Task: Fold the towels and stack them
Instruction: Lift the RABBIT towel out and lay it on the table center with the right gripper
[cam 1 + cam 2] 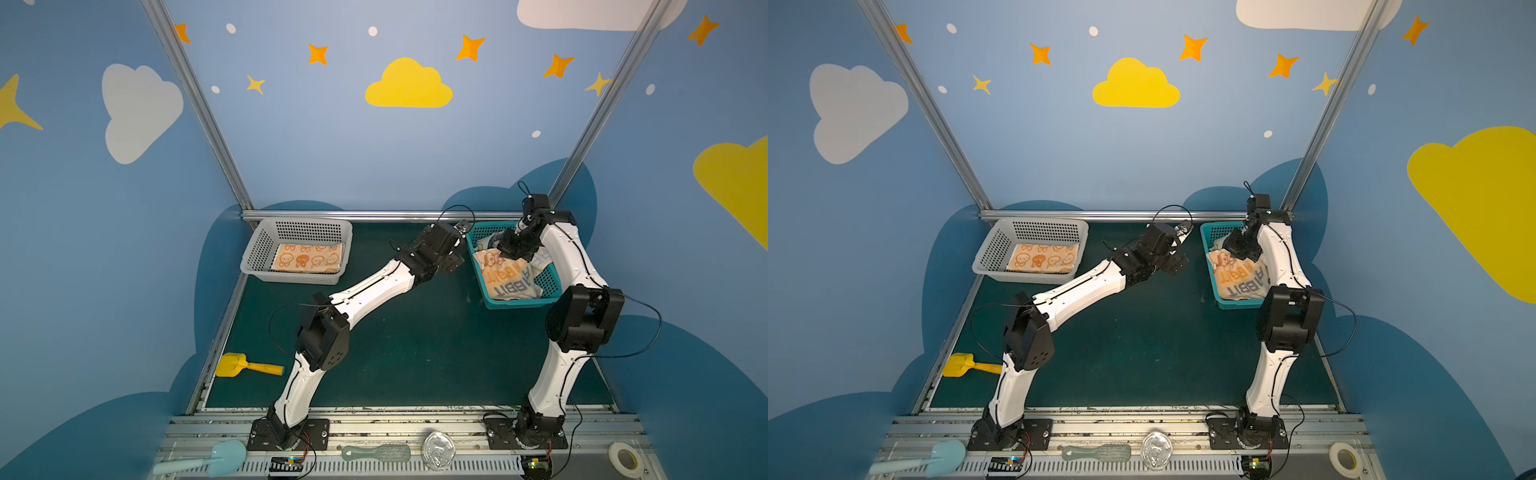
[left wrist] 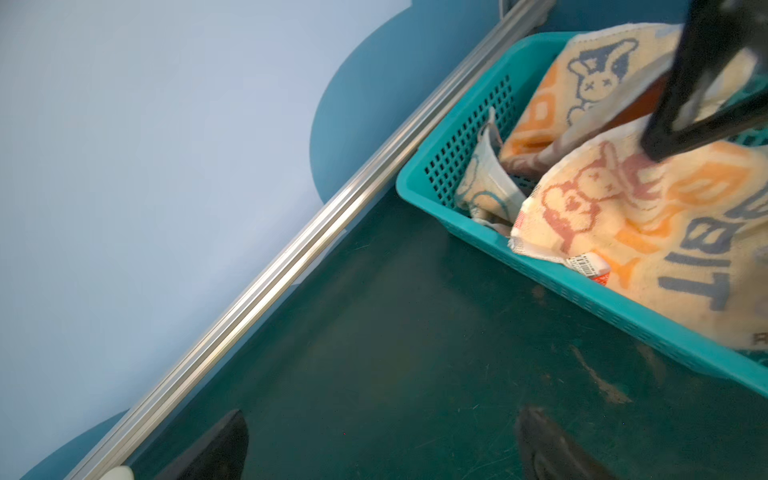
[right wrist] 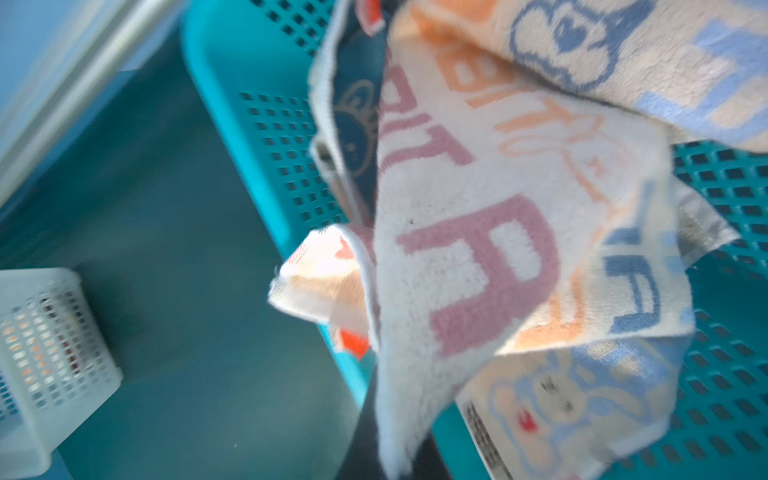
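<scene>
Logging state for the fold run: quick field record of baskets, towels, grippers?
white basket: back left, holds folded bunny towel
teal basket: back right, holds crumpled RABBIT towel
left gripper: open, over the mat beside teal basket
right gripper: shut on RABBIT towel, above teal basket
stack: one towel folded so far

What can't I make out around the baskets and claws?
- Right claw grip: covered by the cream towel with orange-blue RABBIT lettering in the blurred right wrist view, and by its wrist in both top views.
- Teal perforated plastic basket: how many towels lie beneath that one.
- Left claw: cut off at the left wrist view's edge.
- White perforated plastic basket: anything under the folded orange-bunny towel.
</scene>
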Tool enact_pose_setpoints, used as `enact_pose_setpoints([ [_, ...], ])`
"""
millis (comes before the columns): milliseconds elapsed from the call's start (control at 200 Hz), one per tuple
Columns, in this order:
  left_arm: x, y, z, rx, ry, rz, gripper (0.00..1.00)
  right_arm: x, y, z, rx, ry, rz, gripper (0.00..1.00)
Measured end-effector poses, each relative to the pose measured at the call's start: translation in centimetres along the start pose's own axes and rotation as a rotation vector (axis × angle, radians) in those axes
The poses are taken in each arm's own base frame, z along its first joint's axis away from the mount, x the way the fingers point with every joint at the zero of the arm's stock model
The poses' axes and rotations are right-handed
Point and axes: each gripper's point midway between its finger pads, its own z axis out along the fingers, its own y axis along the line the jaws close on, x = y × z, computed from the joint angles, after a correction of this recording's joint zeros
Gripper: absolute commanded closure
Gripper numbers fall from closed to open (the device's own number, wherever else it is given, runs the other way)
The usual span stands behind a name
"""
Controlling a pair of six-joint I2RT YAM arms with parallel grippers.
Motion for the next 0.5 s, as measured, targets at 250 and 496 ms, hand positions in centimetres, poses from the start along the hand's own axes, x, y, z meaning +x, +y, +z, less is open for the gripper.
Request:
enact_pose_setpoints([
  [250, 1.4, 6.4, -2.1, -0.033, 0.074, -0.235, 0.00, 0.1, 6.0, -4.5, -0.082, -0.081, -0.137, 1.00],
  [496, 5.2, 11.9, -6.7, -0.070, 0.119, -0.455, 0.00, 5.6, 17.5, -10.7, -0.277, -0.211, -0.435, 1.00],
])
